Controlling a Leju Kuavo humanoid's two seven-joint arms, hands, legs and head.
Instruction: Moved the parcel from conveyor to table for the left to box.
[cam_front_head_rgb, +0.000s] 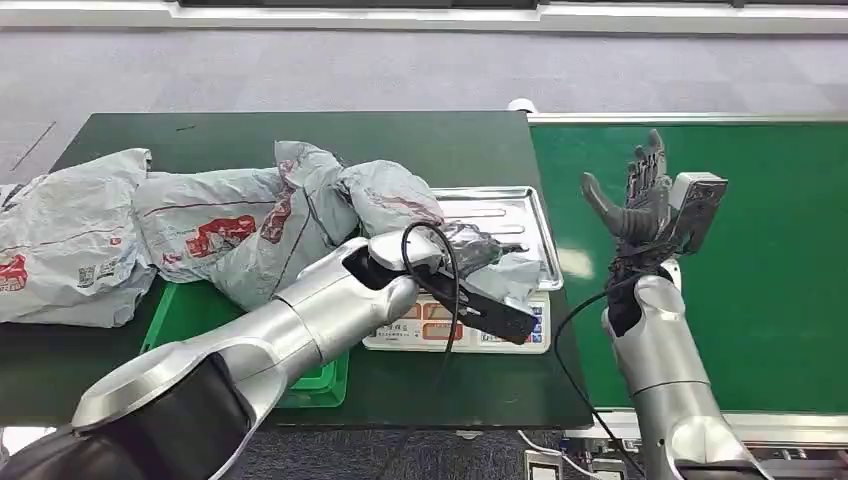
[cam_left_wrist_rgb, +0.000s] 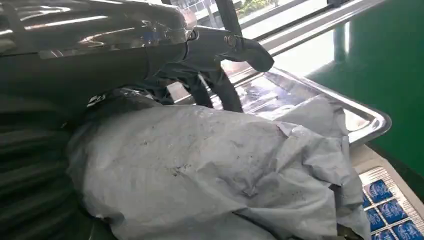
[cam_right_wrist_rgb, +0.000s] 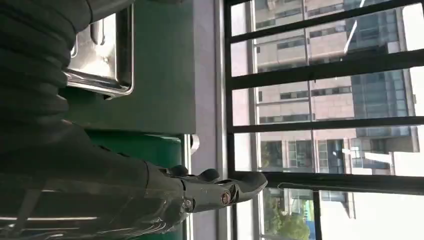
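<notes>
Head view: crumpled grey parcel under left hand fingers; right hand spread, empty.

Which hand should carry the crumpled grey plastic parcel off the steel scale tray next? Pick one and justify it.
The left hand. It already rests on the crumpled grey plastic parcel on the steel scale tray, not yet gripping it. The right hand is raised, open and holding nothing, over the green conveyor belt.

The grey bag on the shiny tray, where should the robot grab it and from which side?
Probably its bunched, crumpled bulk: the grey bag is soft and lumpy, so fingers can gather it. Come from the table side, where the left hand already rests on it; the tray has low rims.
</notes>
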